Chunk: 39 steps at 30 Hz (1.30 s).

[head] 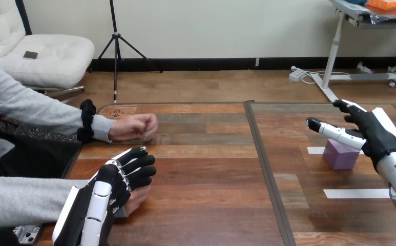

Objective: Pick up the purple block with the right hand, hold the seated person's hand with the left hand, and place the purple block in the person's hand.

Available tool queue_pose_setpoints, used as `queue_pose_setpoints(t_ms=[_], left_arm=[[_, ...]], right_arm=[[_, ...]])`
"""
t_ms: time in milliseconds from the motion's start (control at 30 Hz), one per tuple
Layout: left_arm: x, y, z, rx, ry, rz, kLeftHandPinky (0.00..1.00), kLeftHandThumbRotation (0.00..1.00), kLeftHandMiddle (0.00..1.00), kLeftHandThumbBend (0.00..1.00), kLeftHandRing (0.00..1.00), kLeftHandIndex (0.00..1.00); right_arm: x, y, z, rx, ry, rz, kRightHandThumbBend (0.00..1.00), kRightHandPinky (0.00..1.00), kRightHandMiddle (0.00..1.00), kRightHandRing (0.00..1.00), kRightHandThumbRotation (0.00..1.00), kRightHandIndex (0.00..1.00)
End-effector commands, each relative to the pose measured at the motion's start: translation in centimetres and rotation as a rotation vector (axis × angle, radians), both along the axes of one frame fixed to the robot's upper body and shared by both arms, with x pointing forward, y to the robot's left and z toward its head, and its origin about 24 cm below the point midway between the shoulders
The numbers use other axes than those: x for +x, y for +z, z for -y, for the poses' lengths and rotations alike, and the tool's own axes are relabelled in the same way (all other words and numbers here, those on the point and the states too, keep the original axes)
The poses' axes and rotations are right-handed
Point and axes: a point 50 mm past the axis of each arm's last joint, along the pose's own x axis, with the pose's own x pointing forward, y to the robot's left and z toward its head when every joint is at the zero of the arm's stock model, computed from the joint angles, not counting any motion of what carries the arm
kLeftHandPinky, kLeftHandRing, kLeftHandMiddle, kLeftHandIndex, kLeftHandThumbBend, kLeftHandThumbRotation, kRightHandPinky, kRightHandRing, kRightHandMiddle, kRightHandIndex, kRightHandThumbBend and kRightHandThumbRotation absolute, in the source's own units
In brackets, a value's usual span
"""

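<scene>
Left hand [108, 189] curls its fingers over the person's hand [138, 196] beneath it. Right hand [372, 130] hangs spread, the purple block [340, 155] just under its thumb on the tabletop [211, 205]. Closing off-centre could knock the block aside or catch only a corner.

Left hand [108, 195] palm sideways, fingers curled over the person's hand [137, 199] beneath them. Right hand [372, 130] open, fingers straight, thumb spread.
</scene>
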Motion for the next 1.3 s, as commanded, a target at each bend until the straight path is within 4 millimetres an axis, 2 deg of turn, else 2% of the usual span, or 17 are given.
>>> queue_pose_setpoints(t_ms=[0, 133, 300, 733, 1267], left_arm=[[1.0, 2.1, 0.6, -0.006, -0.009, 0.111, 0.77, 1.0, 0.78, 0.55, 0.76, 0.78], [0.9, 2.1, 0.5, -0.002, -0.008, 0.114, 0.77, 1.0, 0.77, 0.55, 0.76, 0.77], [0.8, 2.1, 0.5, 0.002, -0.009, 0.12, 0.76, 1.0, 0.77, 0.53, 0.75, 0.77], [0.2, 2.3, 0.1, 0.0, -0.018, 0.113, 0.77, 1.0, 0.79, 0.55, 0.76, 0.78], [-0.5, 2.6, -0.6, 0.013, 0.006, 0.117, 0.76, 1.0, 0.78, 0.57, 0.75, 0.78]], right_arm=[[3.8, 6.4, 0.1, -0.085, -0.059, 0.122, 1.0, 0.85, 0.96, 0.95, 0.59, 0.93], [4.0, 6.3, 0.1, -0.111, -0.076, 0.1, 1.0, 0.85, 0.97, 0.95, 0.58, 0.93], [4.0, 5.9, 0.2, -0.128, -0.116, 0.06, 1.0, 0.8, 0.96, 0.93, 0.56, 0.93], [3.7, 4.0, -0.6, -0.168, -0.136, -0.008, 1.0, 0.78, 0.97, 0.95, 0.49, 0.93], [3.0, 1.3, -1.8, -0.23, -0.137, -0.137, 1.0, 0.9, 0.98, 0.99, 0.36, 0.94]])
